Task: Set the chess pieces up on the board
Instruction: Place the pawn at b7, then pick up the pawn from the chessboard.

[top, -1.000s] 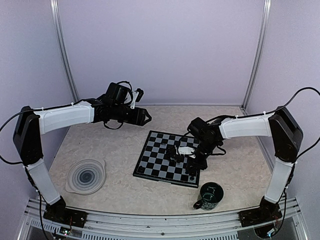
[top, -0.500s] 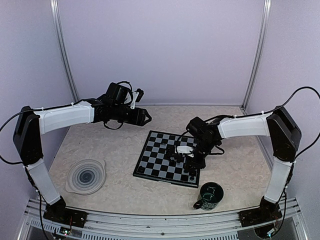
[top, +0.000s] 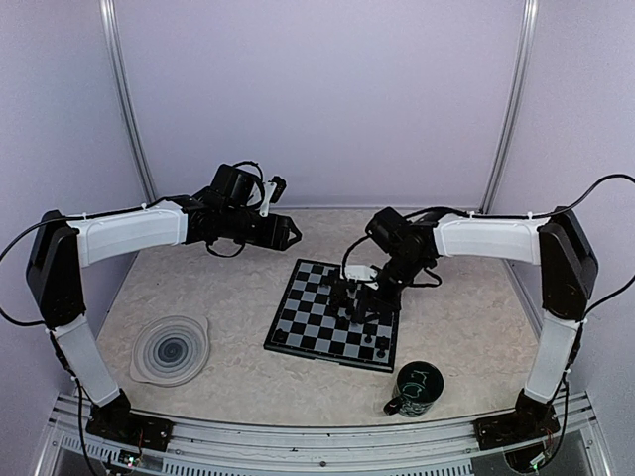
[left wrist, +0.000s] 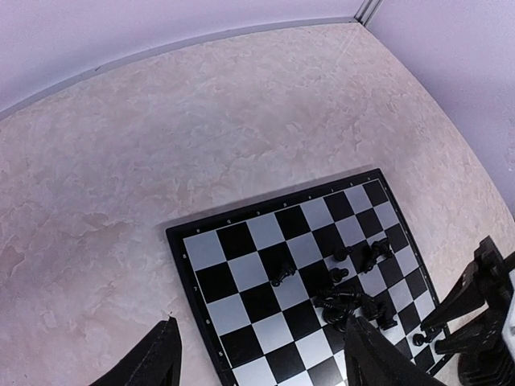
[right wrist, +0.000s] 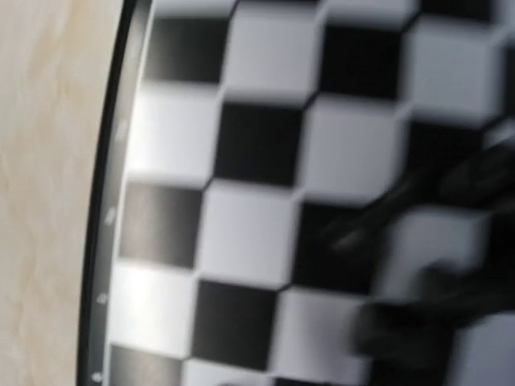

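**A:** so where are the tiny black chess pieces (left wrist: 348, 299)?

**B:** mostly bunched on the right side of the flat black-and-grey chequered board (top: 303, 322), with a few strays. the right gripper (top: 362, 302) is low over that bunch, but its cam is a blur, so can't tell its jaws. the left gripper (top: 290, 233) hangs past the far left corner, jaws spread and empty. there's a dark mug (top: 415, 389) by the near right corner and a round grey spiral plate (top: 171, 349) well left.

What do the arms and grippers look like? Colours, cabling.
Both match: the left arm and right arm have white link shells, black joints and bases, and thin black cables looping outside. The left gripper and right gripper are black with tapered fingers, with a white part near each wrist.
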Controlling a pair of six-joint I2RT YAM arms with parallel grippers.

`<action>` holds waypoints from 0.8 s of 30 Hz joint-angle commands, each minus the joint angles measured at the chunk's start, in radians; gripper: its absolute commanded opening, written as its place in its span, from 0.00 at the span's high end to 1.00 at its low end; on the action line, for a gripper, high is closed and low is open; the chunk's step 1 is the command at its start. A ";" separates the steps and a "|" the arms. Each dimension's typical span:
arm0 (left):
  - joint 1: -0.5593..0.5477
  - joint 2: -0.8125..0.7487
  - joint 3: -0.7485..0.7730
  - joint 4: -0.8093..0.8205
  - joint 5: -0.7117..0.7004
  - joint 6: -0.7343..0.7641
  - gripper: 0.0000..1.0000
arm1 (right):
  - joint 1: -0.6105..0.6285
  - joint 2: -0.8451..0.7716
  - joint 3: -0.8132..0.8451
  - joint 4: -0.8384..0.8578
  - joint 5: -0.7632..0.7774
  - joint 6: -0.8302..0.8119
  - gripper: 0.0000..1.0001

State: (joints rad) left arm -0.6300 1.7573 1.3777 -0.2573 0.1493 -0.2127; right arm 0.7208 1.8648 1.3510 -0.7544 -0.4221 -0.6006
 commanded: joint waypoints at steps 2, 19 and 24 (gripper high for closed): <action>-0.007 0.000 0.030 -0.001 -0.008 0.016 0.31 | -0.083 0.029 0.151 -0.006 0.005 0.050 0.70; 0.006 -0.067 -0.053 0.076 -0.158 -0.037 0.19 | -0.140 0.279 0.373 0.060 0.111 0.125 0.69; 0.004 -0.049 -0.022 0.038 -0.200 -0.022 0.01 | -0.139 0.308 0.387 0.057 0.082 0.122 0.68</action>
State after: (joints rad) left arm -0.6296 1.7233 1.3361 -0.2253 -0.0021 -0.2352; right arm 0.5739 2.1448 1.7039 -0.6945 -0.3027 -0.4881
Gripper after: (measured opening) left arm 0.980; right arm 0.314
